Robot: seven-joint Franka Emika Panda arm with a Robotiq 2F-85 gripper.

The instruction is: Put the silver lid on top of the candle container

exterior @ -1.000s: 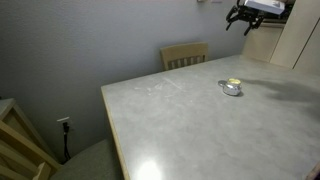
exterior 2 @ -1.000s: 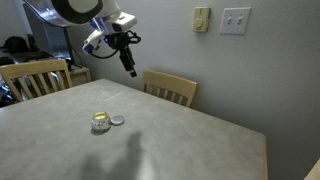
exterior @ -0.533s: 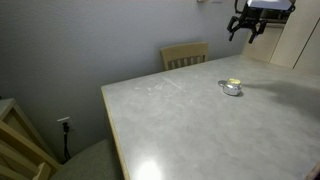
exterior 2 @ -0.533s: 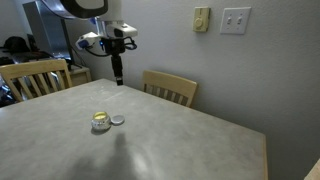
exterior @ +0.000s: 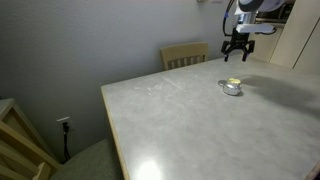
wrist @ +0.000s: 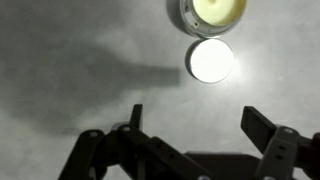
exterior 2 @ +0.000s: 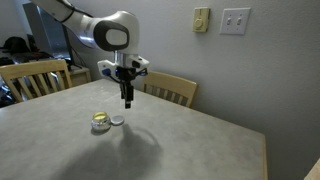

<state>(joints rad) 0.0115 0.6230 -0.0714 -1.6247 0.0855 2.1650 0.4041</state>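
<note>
Your black two-finger gripper (exterior 2: 127,101) hangs above the pale speckled tabletop (exterior 2: 200,140), fingers pointing down, spread wide and holding nothing. The small round shiny silver lid (exterior 2: 117,120) lies flat on the table just right of the squat cream-yellow candle container (exterior 2: 100,121), which stands open. In the wrist view the lid and container sit side by side, nearly touching, both beyond the fingertips. A light wooden chair (exterior 2: 170,88) stands at the table's far edge

We find the silver lid (exterior 2: 117,120) lying on the table (exterior 2: 200,145), just beside the candle container (exterior 2: 100,122). The gripper (exterior 2: 127,103) hangs above the table near them, with a chair (exterior 2: 172,88) behind.
</note>
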